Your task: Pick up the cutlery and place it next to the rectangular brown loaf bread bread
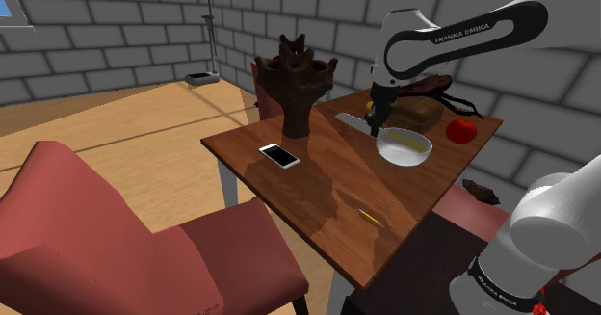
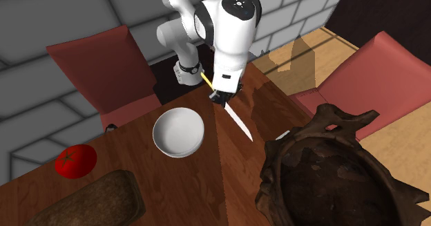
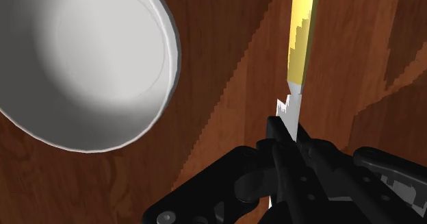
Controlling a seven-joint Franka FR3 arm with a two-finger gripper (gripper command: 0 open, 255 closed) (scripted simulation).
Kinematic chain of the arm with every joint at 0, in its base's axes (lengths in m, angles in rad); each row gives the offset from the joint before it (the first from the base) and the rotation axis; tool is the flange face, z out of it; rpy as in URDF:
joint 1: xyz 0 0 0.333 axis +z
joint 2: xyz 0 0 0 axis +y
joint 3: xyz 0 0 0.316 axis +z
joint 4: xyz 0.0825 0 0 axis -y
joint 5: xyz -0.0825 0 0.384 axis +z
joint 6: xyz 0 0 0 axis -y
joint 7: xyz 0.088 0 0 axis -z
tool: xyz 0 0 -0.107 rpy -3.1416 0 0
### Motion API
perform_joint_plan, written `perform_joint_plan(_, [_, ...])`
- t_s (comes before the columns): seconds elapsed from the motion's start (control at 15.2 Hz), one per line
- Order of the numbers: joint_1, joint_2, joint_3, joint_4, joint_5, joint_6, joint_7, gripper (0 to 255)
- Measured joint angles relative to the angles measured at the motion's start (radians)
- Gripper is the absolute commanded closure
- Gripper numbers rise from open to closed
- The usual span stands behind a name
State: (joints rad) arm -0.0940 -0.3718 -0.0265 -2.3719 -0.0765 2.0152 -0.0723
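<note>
Your gripper is clenched on the knife, and its black fingers clasp it about where the yellow handle meets the pale blade. The knife hangs just beside the white bowl, close to the bowl's rim but not touching it. From the second exterior view you cannot tell whether the blade clears the wooden table or rests on it. The blade points away from the bowl toward the dark carved wooden vessel, which stands upright and well apart from the bowl. The handle runs back the other way. The brown loaf lies on the far side of the bowl from the gripper, so the bowl sits between the knife and the loaf. A red tomato rests near the bowl on that same far side, just beside the loaf, leaving a narrow strip of bare wood between the bowl and the two of them. A white phone lies flat well apart from the bowl, beyond the carved vessel's foot. A small yellow stick-like thing lies on the table well apart from the bowl, toward the stand. A red armchair stands off the table's edge, far from the bowl.
</note>
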Motion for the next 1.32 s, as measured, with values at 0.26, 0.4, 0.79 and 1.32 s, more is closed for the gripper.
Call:
perform_joint_plan(0.26, [0.001, -0.014, 0.002, 0.041, 0.002, -0.055, -0.002, 255])
perform_joint_plan(0.4, [0.002, -0.019, 0.002, 0.067, 0.003, -0.085, -0.003, 255])
perform_joint_plan(0.79, [0.002, -0.026, 0.003, 0.133, 0.005, -0.158, -0.008, 255])
perform_joint_plan(1.32, [-0.043, 0.166, -0.083, 0.330, -0.005, -0.156, -0.135, 255])
